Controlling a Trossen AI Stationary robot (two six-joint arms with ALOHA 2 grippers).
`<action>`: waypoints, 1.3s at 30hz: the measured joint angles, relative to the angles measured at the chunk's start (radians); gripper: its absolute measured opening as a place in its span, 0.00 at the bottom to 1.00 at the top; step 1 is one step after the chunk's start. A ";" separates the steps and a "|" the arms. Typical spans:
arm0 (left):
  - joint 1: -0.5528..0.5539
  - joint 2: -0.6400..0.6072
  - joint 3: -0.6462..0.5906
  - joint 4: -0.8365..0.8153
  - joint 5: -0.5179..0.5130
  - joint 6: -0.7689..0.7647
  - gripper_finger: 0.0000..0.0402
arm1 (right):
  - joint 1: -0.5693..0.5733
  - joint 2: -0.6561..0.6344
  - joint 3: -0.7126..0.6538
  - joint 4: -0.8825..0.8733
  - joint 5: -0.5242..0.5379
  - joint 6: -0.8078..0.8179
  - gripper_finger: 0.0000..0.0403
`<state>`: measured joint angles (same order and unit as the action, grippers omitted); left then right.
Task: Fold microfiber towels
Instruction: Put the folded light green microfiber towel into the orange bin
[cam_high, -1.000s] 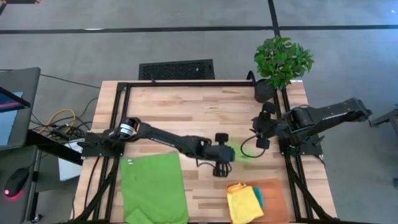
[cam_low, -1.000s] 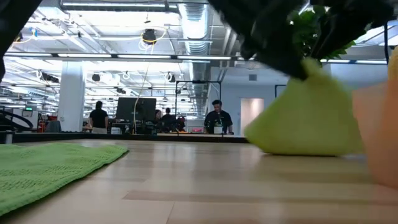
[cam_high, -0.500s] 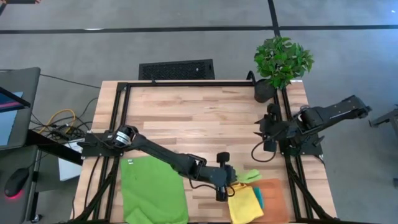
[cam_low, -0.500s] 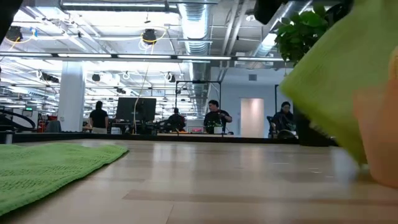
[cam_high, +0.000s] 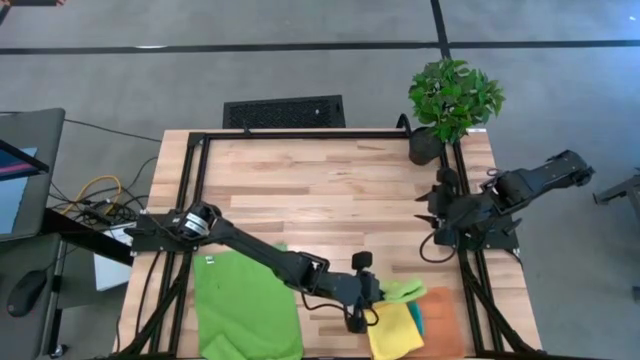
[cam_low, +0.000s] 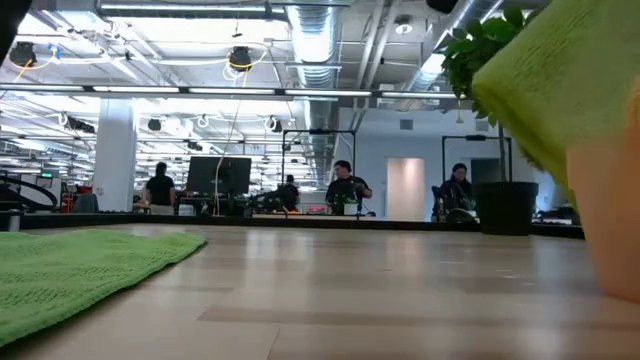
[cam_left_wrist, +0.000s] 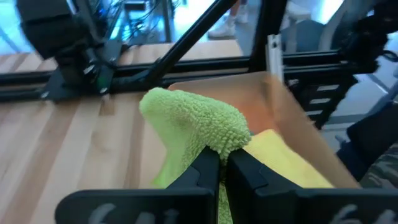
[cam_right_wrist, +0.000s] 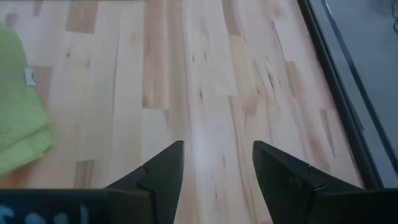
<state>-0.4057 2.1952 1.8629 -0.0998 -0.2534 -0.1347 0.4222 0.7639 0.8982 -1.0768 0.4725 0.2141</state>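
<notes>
We see the left gripper (cam_high: 366, 305), clamped on a folded lime towel (cam_high: 404, 291), now above the orange bin (cam_high: 443, 318) (stacking begins); right gripper (cam_high: 432, 206) open, empty.

Lime green towel (cam_high: 246, 305) plain, unpatterned; second lime green towel (cam_left_wrist: 199, 127) fuzzy, paler, yellower shade. Yellow towel (cam_high: 392, 328) plain, teal towel (cam_high: 415, 316) showing at its edge. Orange bin (cam_high: 442, 318) flat colour. Tabletop (cam_high: 310, 190) pale wood with grain stripes, black frame. Fingers (cam_right_wrist: 283, 171) dark. Plant (cam_high: 454, 95) green, dark pot.
</notes>
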 joint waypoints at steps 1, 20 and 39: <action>-0.003 0.000 0.000 0.004 0.004 0.004 0.00 | 0.004 -0.002 0.000 0.000 0.000 0.006 0.54; -0.069 0.196 0.137 0.160 0.042 0.060 0.00 | 0.097 0.000 0.000 0.011 -0.001 0.112 0.54; -0.118 0.327 0.237 0.087 0.179 -0.050 0.00 | 0.160 0.000 0.000 0.015 0.000 0.154 0.54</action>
<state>-0.5240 2.5225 2.0998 -0.0129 -0.0740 -0.1845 0.5823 0.7643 0.8978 -1.0615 0.4721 0.3683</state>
